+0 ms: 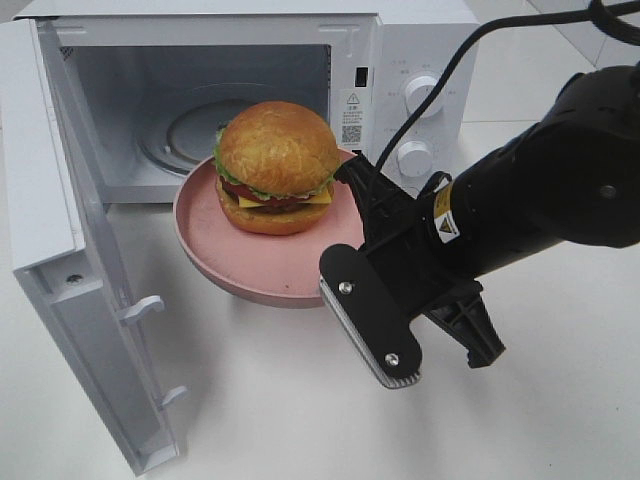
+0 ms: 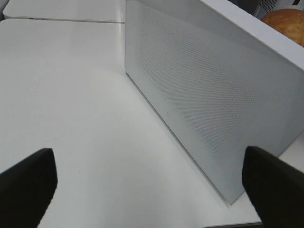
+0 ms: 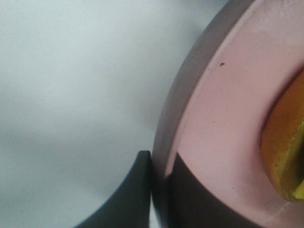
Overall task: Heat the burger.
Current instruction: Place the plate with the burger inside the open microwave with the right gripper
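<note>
Pink plate (image 3: 213,118) rim, partly cut off, apparently pinched by right tool (image 3: 159,164).

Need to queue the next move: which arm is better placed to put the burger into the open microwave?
Right. The right claw grips the pink plate's rim, burger on it, right before the open microwave. The left claw hangs open and empty outside the door.

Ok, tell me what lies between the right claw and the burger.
Only a bare strip of the pink plate: the right claw is shut on its rim, and the burger sits further in. The right wrist view shows it.
</note>
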